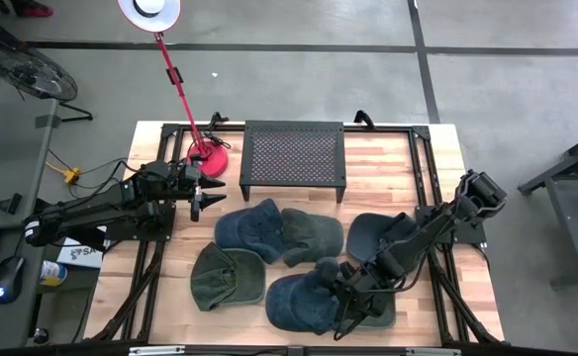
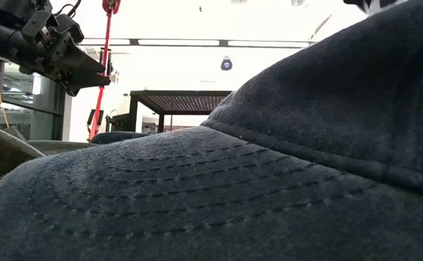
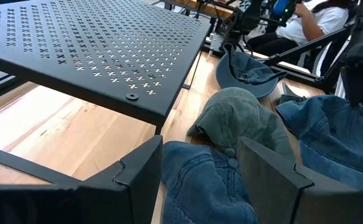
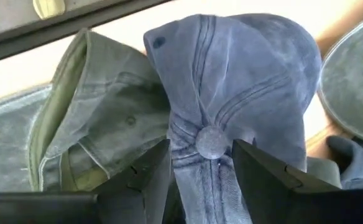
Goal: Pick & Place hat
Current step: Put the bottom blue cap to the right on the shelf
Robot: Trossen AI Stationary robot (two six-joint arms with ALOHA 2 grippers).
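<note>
Several soft caps lie crown-up or flopped on the wooden table. A washed blue cap (image 1: pixel 299 300) (image 4: pixel 231 81) sits near the near edge and fills the low view (image 2: pixel 233 181). My right gripper (image 1: pixel 346 297) (image 4: pixel 201 180) is down on its crown, still part open. My left gripper (image 1: pixel 206 201) (image 3: pixel 200 180) (image 2: pixel 88 76) hangs open above the table, left of a dark blue cap (image 1: pixel 249 229) (image 3: pixel 200 186), touching nothing. My right gripper has the blue cap's crown top between its two open fingers, one on each side of the top button (image 4: pixel 211 142). The cloth there is gathered into creases that run toward the button. The fingers slant down at it from the table's right.
An olive cap (image 1: pixel 225 277) (image 4: pixel 94 124), a grey-green cap (image 1: pixel 309 235) and a slate cap (image 1: pixel 373 234) crowd the table's middle. A black perforated rack (image 1: pixel 294 153) (image 3: pixel 94 50) stands at the far edge, a red lamp base (image 1: pixel 208 158) beside it. A seated person (image 3: pixel 318 18) is beyond the table.
</note>
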